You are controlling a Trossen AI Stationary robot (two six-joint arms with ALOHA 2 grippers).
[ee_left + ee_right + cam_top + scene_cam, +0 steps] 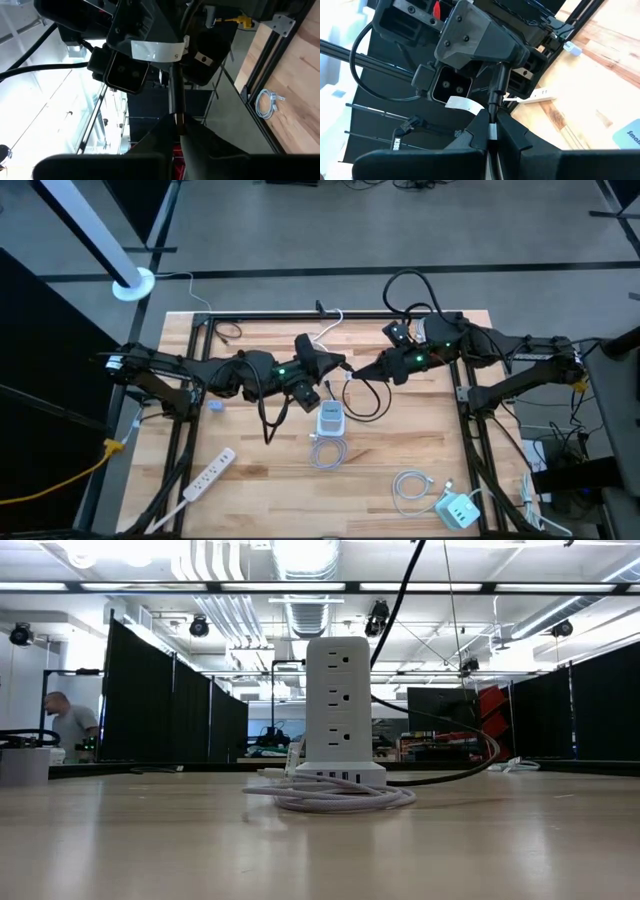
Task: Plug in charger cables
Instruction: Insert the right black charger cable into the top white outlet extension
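While both arms meet just above the tower, I see the left gripper and right gripper each clamped on one black cable; a white cable lies coiled beside the tower.

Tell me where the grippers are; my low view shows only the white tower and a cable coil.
Observer: Both meet above the middle of the table, beyond the tower: left gripper and right gripper, tip to tip.
Operator: Holding anything?
Observer: Each is shut on the same black cable, stretched between them.
Operator: Other cables?
Observer: A white coil lies near the right front corner, beside a charger block.
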